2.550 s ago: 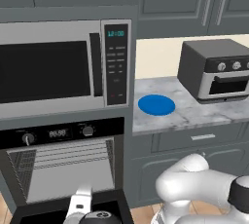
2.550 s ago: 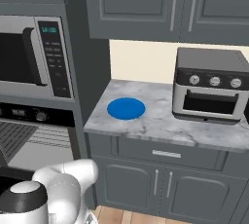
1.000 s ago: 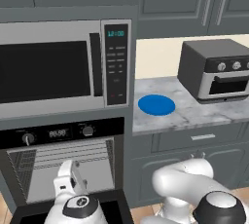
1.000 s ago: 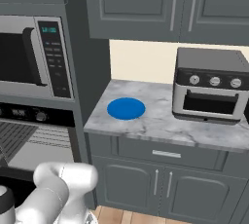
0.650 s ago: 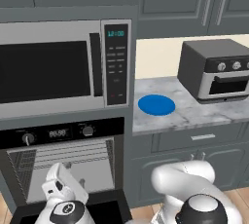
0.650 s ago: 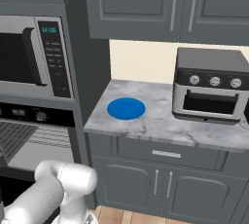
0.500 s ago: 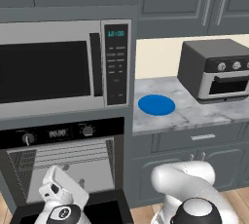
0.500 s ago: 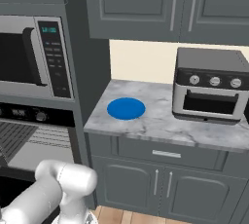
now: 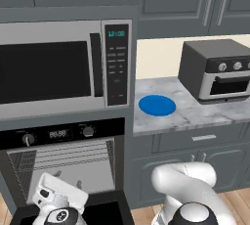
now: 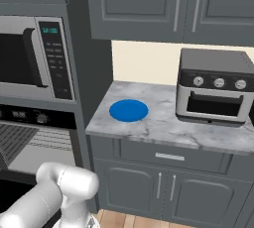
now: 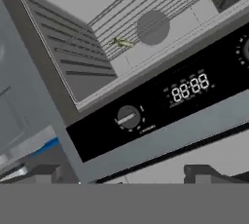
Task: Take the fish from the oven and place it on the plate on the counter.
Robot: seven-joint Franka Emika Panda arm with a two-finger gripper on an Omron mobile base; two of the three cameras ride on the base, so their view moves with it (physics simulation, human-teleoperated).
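The tool (image 11: 125, 173) now hangs low in front of the open oven (image 9: 58, 133), above its dropped door. Its 2 tips are spread wide and there is nothing between them. Over the last 2 to 3 seconds the hand has come up from the bottom edge of the left base view and slid left across the door, so it now faces the cavity rather than the floor. The cabinets sit in the same places in both base views throughout, so the base has stayed put and only the arm has moved. In the rolled hand view, the clock and knob panel lies close to the camera. Past it is the wire rack, and the fish (image 11: 122, 43) lies on the rack as a thin yellow-green sliver, deep inside and just beside a round grey disc on the back wall. It is untouched and well apart from the tips, so my judgement is that the reach into the oven is only beginning and the grasp has yet to come. Farther right, on the countertop (image 9: 205, 114), the blue plate (image 9: 156, 105) sits bare as before, between the microwave (image 9: 49, 72) and the toaster oven (image 9: 217, 70).
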